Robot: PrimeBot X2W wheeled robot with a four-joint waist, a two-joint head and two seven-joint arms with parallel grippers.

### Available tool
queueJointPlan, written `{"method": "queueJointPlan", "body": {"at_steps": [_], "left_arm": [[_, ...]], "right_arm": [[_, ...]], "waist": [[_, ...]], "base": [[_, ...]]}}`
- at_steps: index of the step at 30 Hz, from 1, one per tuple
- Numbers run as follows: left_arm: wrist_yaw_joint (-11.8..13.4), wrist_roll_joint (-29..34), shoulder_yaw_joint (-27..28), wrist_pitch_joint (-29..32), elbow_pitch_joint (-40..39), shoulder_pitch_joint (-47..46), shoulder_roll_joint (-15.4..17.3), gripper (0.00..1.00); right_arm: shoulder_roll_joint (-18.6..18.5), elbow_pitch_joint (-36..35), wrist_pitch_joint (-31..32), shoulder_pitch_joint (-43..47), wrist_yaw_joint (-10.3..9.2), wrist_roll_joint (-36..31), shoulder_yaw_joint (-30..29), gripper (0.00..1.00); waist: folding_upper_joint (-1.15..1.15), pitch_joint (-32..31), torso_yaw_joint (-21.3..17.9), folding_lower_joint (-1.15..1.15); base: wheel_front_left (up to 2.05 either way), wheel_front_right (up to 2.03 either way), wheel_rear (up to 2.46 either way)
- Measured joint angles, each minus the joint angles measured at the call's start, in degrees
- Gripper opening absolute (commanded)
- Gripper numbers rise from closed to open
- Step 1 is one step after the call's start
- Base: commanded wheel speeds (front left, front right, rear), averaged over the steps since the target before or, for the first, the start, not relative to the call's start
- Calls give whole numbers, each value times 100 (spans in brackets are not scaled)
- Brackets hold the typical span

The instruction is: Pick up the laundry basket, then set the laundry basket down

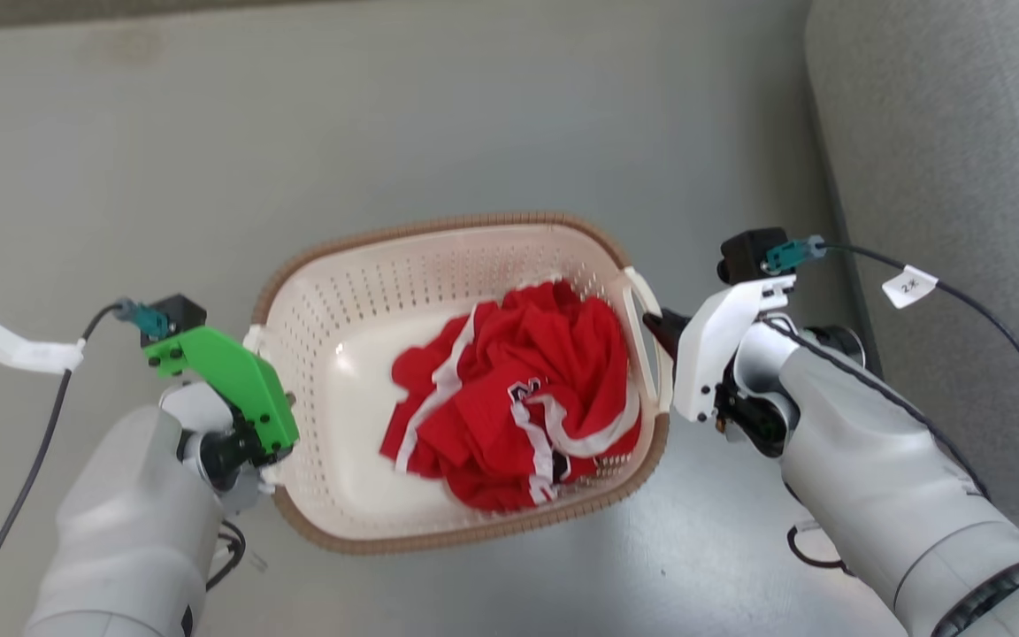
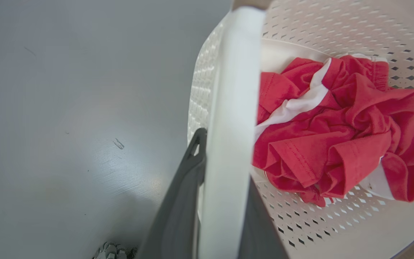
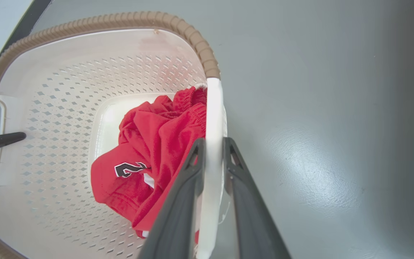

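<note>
The cream-white perforated plastic laundry basket (image 1: 359, 292), rounded-rectangular with a brown woven-look rim, lies between the two arms over a smooth grey floor (image 1: 386, 106). The pictures do not show whether its base touches that floor. Inside it, towards its right side, is a crumpled red fabric garment with white trim (image 1: 518, 389).

The left gripper (image 1: 266, 354), under a green plastic wrist mount, sits at the basket's left side against the white left loop handle (image 1: 253, 336). In the left wrist view that gripper (image 2: 225, 151) has one dark finger on the outer face of the handle bar (image 2: 232, 108) and one on the inner face. Both lie tight against it, clamped on the handle. The basket wall (image 2: 336, 28) and the garment (image 2: 336, 136) lie beyond the bar.

The right gripper (image 1: 660, 327), under a white plastic mount, meets the basket's right side at the white right loop handle (image 1: 642, 301). In the right wrist view that gripper (image 3: 214, 142) grips the narrow handle bar (image 3: 214, 108) between its two fingers, pinched together on it. The basket's inside (image 3: 67, 82) and the garment (image 3: 149, 144) lie on the inner side of the bar. At the basket's far handle, one dark finger (image 3: 2, 141) of the left gripper pokes through the loop.
</note>
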Motion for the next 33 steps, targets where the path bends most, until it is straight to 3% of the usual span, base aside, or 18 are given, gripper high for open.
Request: {"method": "queueJointPlan", "body": {"at_steps": [33], "left_arm": [[4,-617,-143,699,123,1070,11,0]], "right_arm": [[27,231,1129,638,11,795,350,0]], "waist": [[0,-1955,-130,0]], "base": [[0,0,0]]}}
